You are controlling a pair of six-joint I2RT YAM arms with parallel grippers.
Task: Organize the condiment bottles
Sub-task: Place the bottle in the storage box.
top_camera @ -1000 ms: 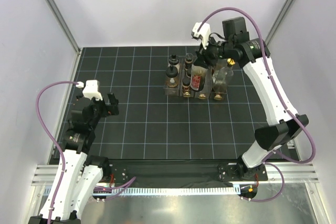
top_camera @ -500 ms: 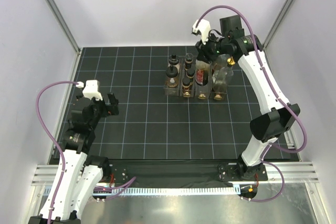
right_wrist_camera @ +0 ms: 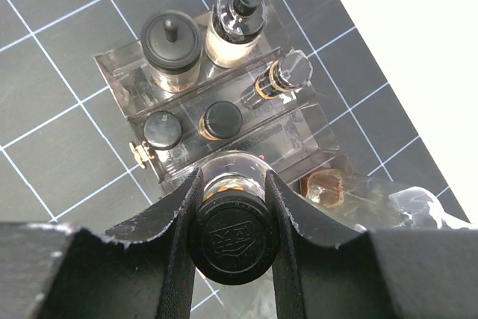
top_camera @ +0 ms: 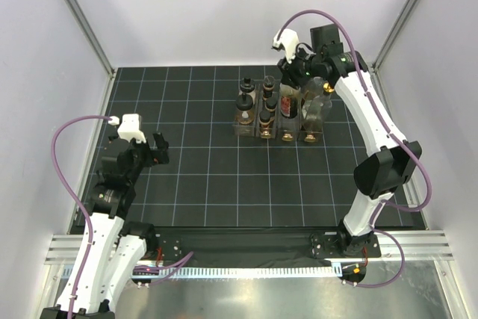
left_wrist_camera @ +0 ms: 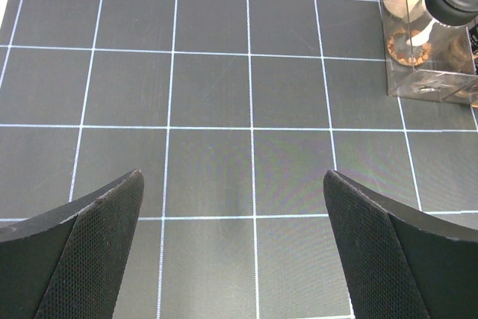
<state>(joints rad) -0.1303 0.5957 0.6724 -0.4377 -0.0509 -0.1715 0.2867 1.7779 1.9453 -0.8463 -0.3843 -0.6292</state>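
the black grid mat (top_camera: 194,184) lies under everything. on its far side, right of the middle, stands the clear rack (left_wrist_camera: 427,84). its lanes hold the condiment bottles (top_camera: 263,113): a wide black-lidded jar (right_wrist_camera: 171,44), a clear-stoppered bottle (right_wrist_camera: 237,13) and two small black caps (right_wrist_camera: 222,119) side by side. my right gripper (right_wrist_camera: 232,178) is over the rack's far end, fingers clamped on a black-capped bottle (right_wrist_camera: 233,243) just under its cap. whether its base sits in a lane i cannot tell. my left gripper (left_wrist_camera: 239,237) hangs over bare mat, well apart from the rack, fingers spread wide, holding nothing.
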